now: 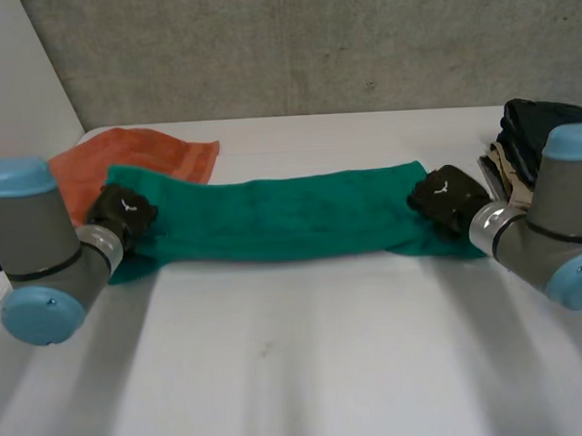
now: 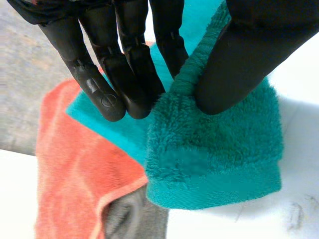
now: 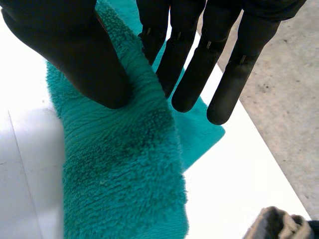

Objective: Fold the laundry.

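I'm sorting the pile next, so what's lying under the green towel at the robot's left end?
An orange towel lies partly under the green towel, at the end that the left hand pinches. How far it runs beneath is covered.

No text, label, brand or number can be read.

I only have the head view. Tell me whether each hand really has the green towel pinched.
Observer: The left hand does: its wrist view shows the green towel with its end fold pinched between thumb and straight fingers.
Operator: Now the right one.
Observer: The right hand too: its thumb sits on a raised ridge of towel, fingers on the other side.
Operator: Report anything under the orange towel.
Observer: What looks like a grey cloth peeks out beneath its edge, beside the green towel.
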